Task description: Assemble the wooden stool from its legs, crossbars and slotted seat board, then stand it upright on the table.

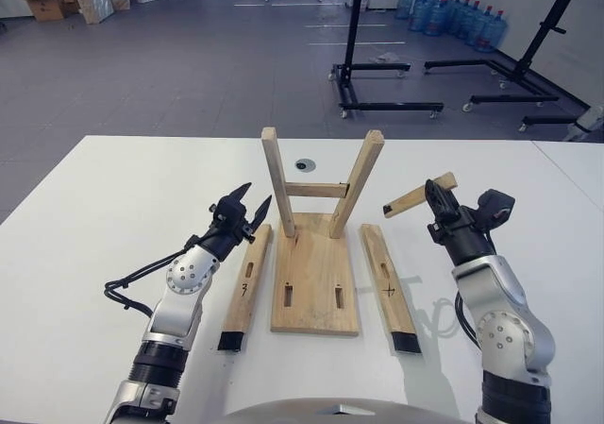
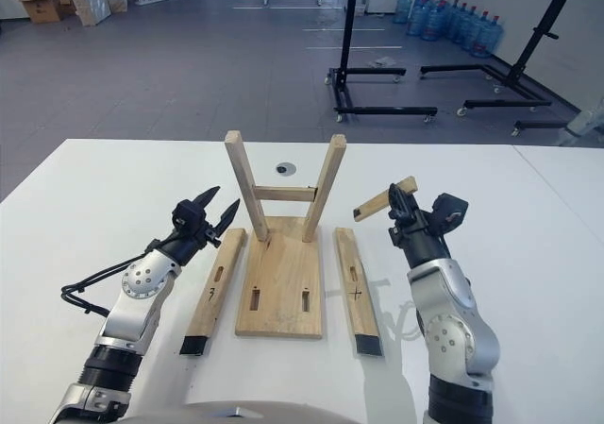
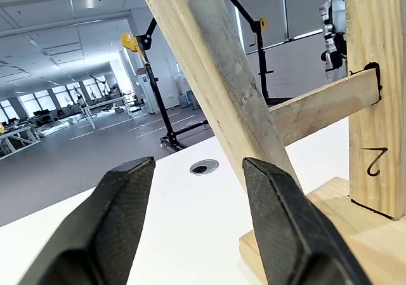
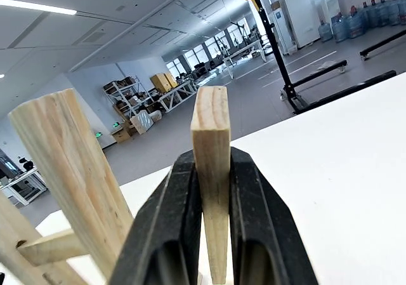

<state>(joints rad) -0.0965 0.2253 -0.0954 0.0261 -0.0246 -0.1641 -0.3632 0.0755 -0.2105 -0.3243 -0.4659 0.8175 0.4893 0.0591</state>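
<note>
Over the tabletop (image 1: 113, 188), right gripper (image 1: 437, 194) clamps a crossbar (image 1: 406, 202); left gripper (image 1: 257, 194), open, could topple the standing legs (image 1: 359, 183)

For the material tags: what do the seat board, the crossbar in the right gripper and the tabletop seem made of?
Seat board: pale bare wood, matte, grain showing.
Crossbar in the right gripper: same light unvarnished-looking wood, grain along its length.
Tabletop: smooth white surface, likely laminate or painted board; unclear which.
</note>
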